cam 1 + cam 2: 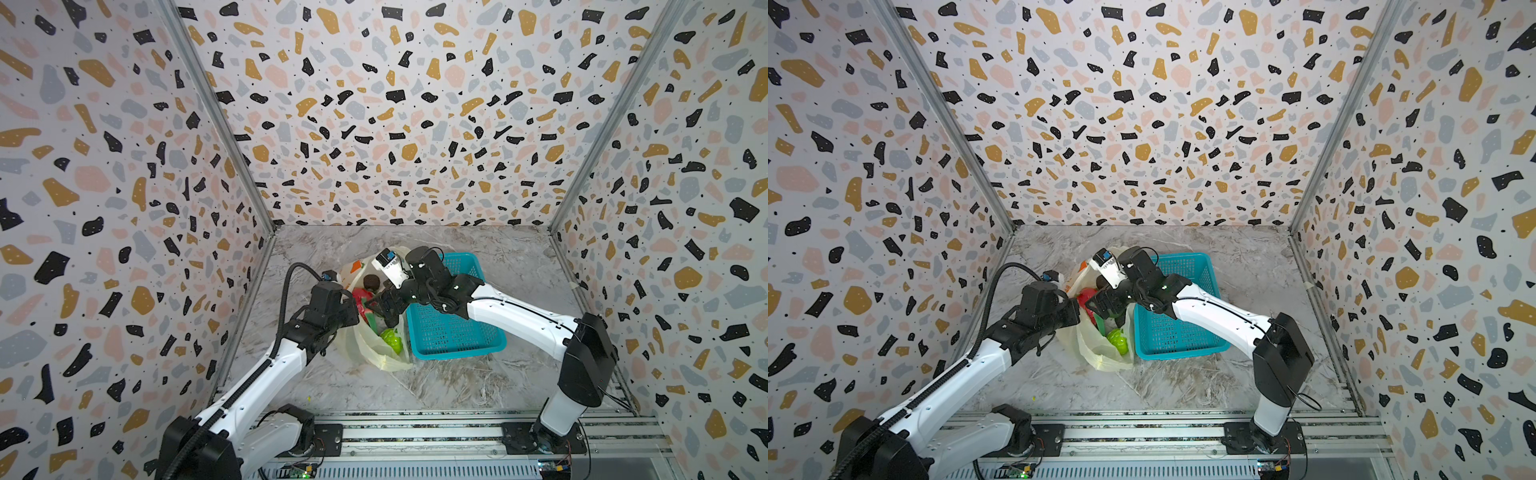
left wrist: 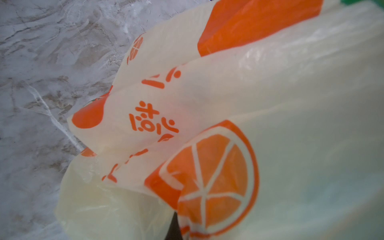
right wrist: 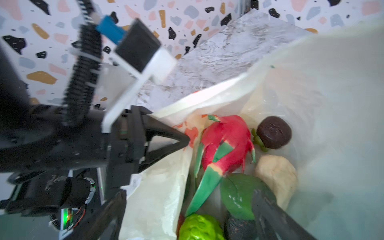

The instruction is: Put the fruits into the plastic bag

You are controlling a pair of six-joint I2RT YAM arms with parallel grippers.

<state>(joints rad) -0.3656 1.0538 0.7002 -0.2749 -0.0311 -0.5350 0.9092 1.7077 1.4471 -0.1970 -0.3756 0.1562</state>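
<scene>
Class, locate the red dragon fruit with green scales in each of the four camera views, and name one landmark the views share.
In a top view: dragon fruit just left of centre, inside the plastic bag.
In a top view: dragon fruit left of centre, inside the bag.
Left wrist: not in it; only the bag's printed outside shows.
Right wrist: dragon fruit near the centre, inside the bag.
Shared landmark: the plastic bag.

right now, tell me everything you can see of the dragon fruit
The dragon fruit is red-pink with green, pale-edged scales, glossy like plastic. It lies tilted inside the bag, its long scales over a smooth green fruit, a dark round fruit beside it. No gripper touches it; the left gripper pinches the bag wall next to it.
</scene>
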